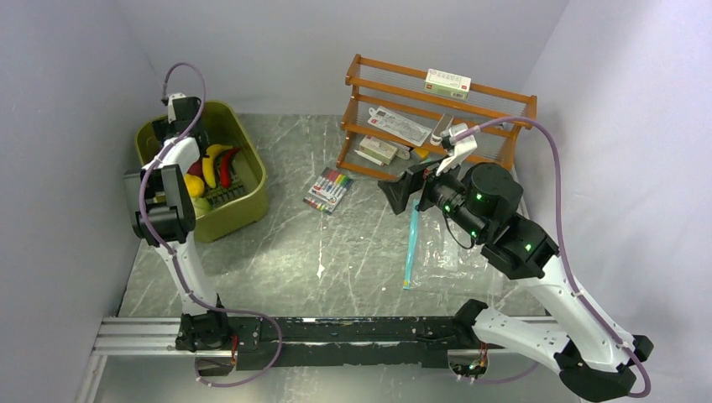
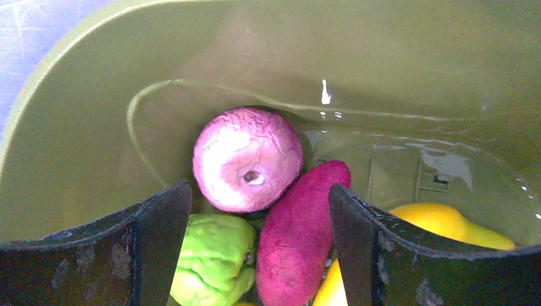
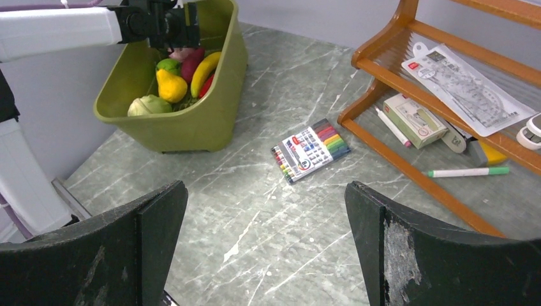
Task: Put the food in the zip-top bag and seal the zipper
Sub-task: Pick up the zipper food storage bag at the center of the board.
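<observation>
All the food sits in the olive-green tub (image 1: 243,214) at the far left of the table (image 1: 336,269), which is why the left arm reaches down into it. The wrist view looks straight onto a round pink-purple piece (image 2: 245,162), a purple-red piece (image 2: 300,236) and a green piece (image 2: 214,258), with a yellow piece (image 2: 446,223) off to the right. The left jaws are spread and straddle the purple-red piece without gripping anything (the green piece lies close against the left one; whether it touches I cannot tell). My reading is that this arm is lining up a first pick.

The zip-top bag (image 1: 453,252) lies flat on the table right of the middle, well apart from the tub, its teal zipper (image 1: 410,243) running near to far along its left edge. The right jaws hang high above the far end of that strip, spread wide and empty, probably waiting to hold the mouth open. A pack of markers (image 1: 329,189) lies between tub and bag.
</observation>
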